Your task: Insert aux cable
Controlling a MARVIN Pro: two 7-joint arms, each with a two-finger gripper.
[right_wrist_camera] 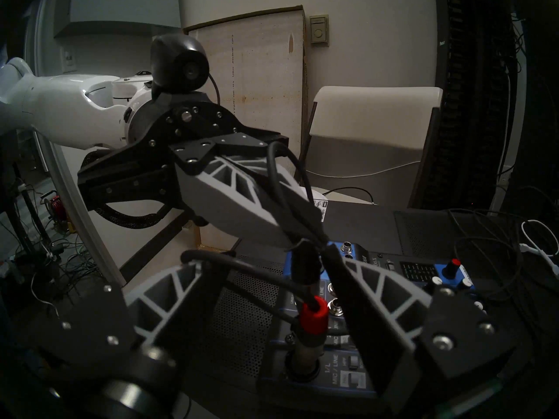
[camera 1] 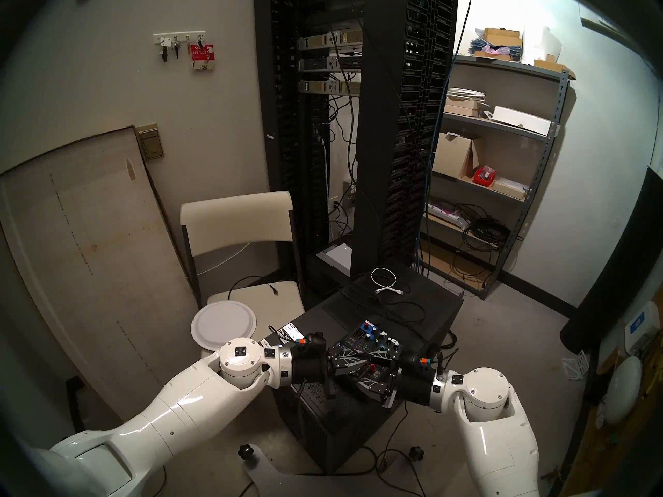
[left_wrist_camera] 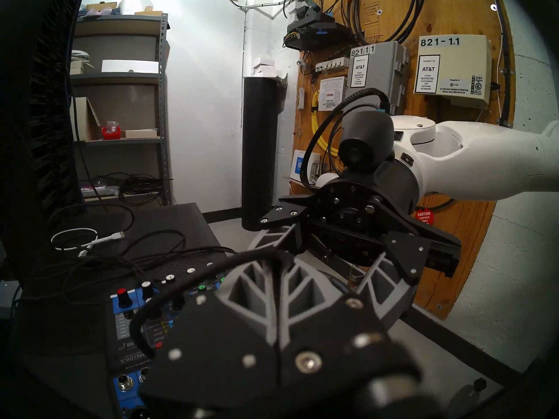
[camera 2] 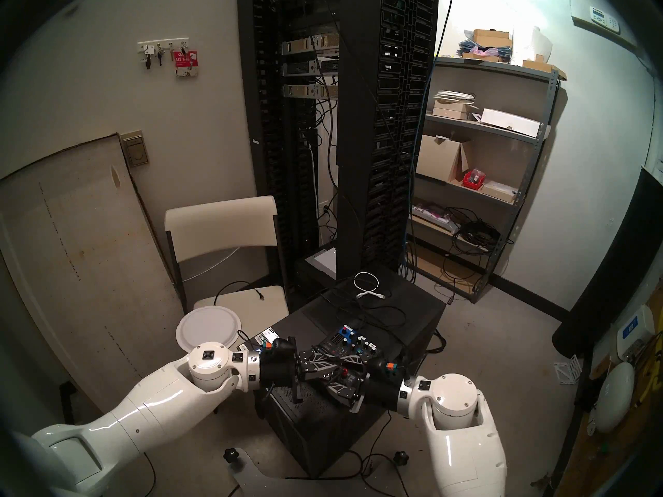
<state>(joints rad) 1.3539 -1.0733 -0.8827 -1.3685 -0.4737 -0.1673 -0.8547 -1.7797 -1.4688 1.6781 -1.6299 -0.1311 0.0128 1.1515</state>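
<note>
A small blue and black audio mixer [camera 1: 366,336] lies on a black perforated cabinet [camera 1: 430,299]. My left gripper [right_wrist_camera: 305,231] is shut on the thin black aux cable, whose dark plug [right_wrist_camera: 305,267] hangs tip down just above the mixer's [right_wrist_camera: 423,270] row of sockets. A black cable with a red-collared plug [right_wrist_camera: 313,311] sits in a socket directly below it. My right gripper [right_wrist_camera: 275,258] is open, its fingers on either side of both plugs, touching neither. In the head view, the two grippers meet over the mixer's near end [camera 1: 369,363].
Loose black cables and a short white coiled cable [camera 1: 385,283] lie on the cabinet's far half. A folding chair [camera 1: 244,234] with a white plate [camera 1: 224,322] stands to the left. A tall server rack [camera 1: 358,127] rises behind, with metal shelves [camera 1: 502,162] to the right.
</note>
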